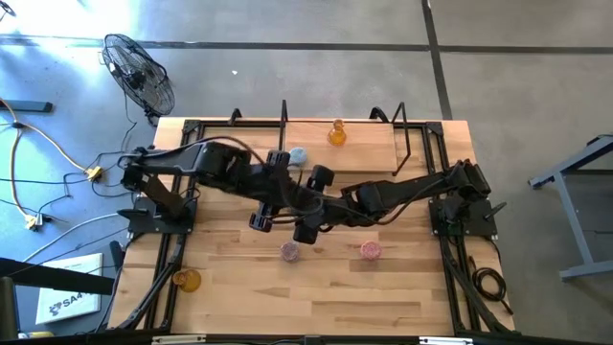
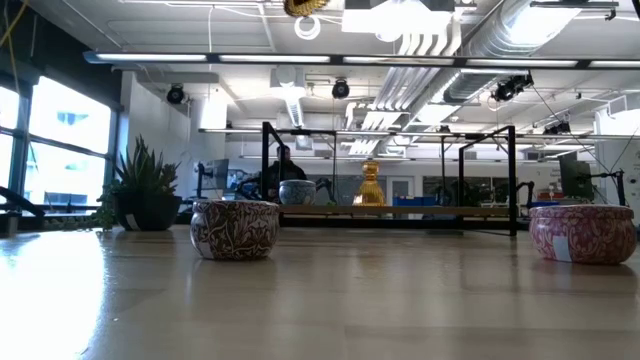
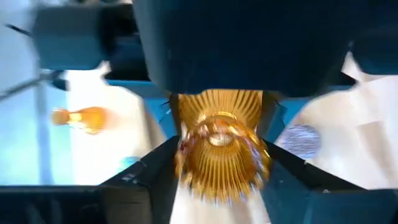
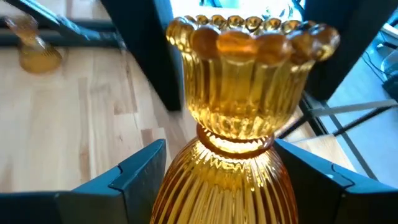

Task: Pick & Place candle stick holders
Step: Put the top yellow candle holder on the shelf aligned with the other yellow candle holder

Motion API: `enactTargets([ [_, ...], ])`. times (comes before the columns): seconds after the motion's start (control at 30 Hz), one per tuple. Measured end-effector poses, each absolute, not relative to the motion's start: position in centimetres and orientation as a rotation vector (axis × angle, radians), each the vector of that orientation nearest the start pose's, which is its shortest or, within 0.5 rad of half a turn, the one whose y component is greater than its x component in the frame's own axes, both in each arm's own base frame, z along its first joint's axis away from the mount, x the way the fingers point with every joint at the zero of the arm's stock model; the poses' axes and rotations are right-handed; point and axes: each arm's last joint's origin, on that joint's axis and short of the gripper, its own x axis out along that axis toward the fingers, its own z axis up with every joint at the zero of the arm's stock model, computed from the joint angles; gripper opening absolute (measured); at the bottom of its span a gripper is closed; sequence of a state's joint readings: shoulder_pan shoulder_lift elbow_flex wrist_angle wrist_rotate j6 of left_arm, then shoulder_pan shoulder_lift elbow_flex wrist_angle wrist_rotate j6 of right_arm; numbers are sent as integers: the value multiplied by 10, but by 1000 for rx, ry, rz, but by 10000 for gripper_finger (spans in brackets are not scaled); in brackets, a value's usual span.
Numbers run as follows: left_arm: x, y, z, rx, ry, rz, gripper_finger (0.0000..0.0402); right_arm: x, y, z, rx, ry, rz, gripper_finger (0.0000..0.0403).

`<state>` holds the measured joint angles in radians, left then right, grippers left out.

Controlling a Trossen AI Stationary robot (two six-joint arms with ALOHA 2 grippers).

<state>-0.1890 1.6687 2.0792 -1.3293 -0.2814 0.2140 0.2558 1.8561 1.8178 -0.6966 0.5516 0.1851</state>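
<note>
High view: both arms meet at table centre. Left gripper (image 1: 263, 218) and right gripper (image 1: 308, 228) side by side — collision risk. Lilac holder (image 1: 290, 251) at 6 o'clock, pink holder (image 1: 371, 250) at 4; amber holder (image 1: 336, 132) at 12, near back edge.

Left wrist view: held amber holder (image 3: 221, 149) between part-spread fingers — could slip.

Right wrist view: same holder (image 4: 239, 112) gripped between right fingers.

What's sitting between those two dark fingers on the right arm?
An amber ribbed glass candle holder stands between the right pincer's fingers, with its beaded rim showing. Its base is out of sight below the fingers.
</note>
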Motion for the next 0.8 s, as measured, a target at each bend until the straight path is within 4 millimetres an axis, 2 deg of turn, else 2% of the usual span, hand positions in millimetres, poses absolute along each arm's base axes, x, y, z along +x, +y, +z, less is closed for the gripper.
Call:
enactTargets([
  [0.37, 289, -77, 452, 658, 830, 211, 337, 401, 89, 345, -123, 645, -356, 265],
  [0.57, 254, -93, 475, 675, 710, 164, 390, 393, 94, 342, -156, 707, -334, 264],
  [0.7, 228, -100, 487, 619, 643, 136, 396, 370, 98, 360, -170, 695, -408, 264],
  [0.8, 205, -98, 498, 545, 592, 117, 397, 347, 102, 370, -181, 713, -479, 263],
])
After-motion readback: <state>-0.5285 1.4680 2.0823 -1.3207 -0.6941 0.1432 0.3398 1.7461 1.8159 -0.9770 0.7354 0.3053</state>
